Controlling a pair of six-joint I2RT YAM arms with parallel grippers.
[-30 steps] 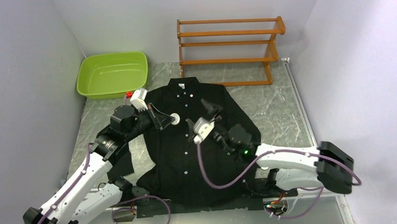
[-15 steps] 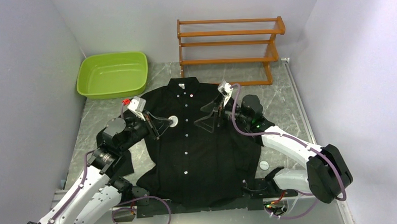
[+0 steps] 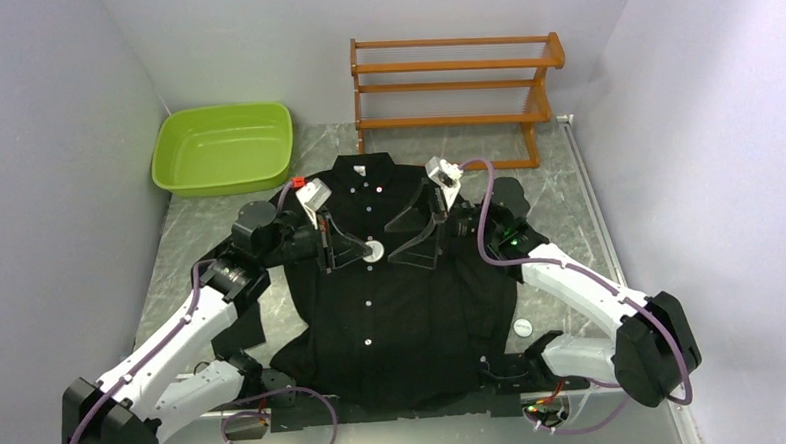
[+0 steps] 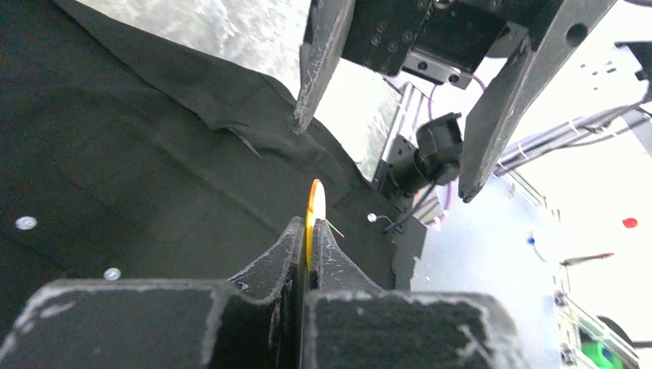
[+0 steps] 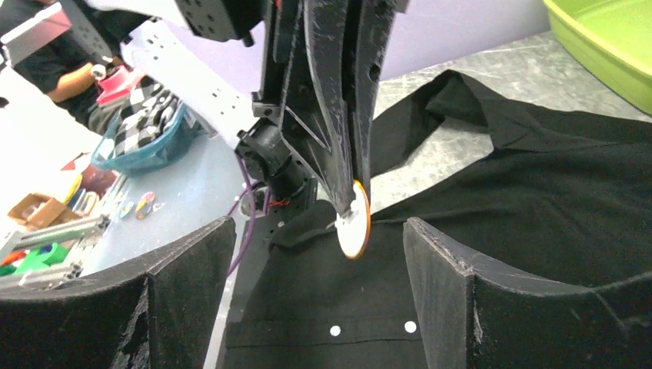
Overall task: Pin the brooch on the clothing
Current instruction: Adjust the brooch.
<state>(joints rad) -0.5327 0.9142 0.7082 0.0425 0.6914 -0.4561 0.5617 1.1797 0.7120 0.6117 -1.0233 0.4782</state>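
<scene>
The clothing (image 3: pixel 393 302) is a black button-up shirt lying flat on the table, front up. My left gripper (image 3: pixel 363 251) hangs over its chest, shut on the brooch (image 3: pixel 373 251), a small round disc with an orange rim. In the left wrist view the brooch (image 4: pixel 315 201) stands edge-on out of the left gripper (image 4: pixel 307 227), a thin pin at its side. My right gripper (image 3: pixel 391 244) faces it from the right and is open. In the right wrist view the brooch (image 5: pixel 355 224) shows its pale face just ahead of the right gripper (image 5: pixel 317 231), in line with the gap.
A green basin (image 3: pixel 224 147) sits at the back left and a wooden rack (image 3: pixel 454 99) at the back. A small white round thing (image 3: pixel 523 326) lies on the table right of the shirt hem. Walls close in on both sides.
My left gripper carried the brooch right, from the shirt's left chest to its middle. My right gripper turned nearly in place above the shirt's front and now points at the brooch.
</scene>
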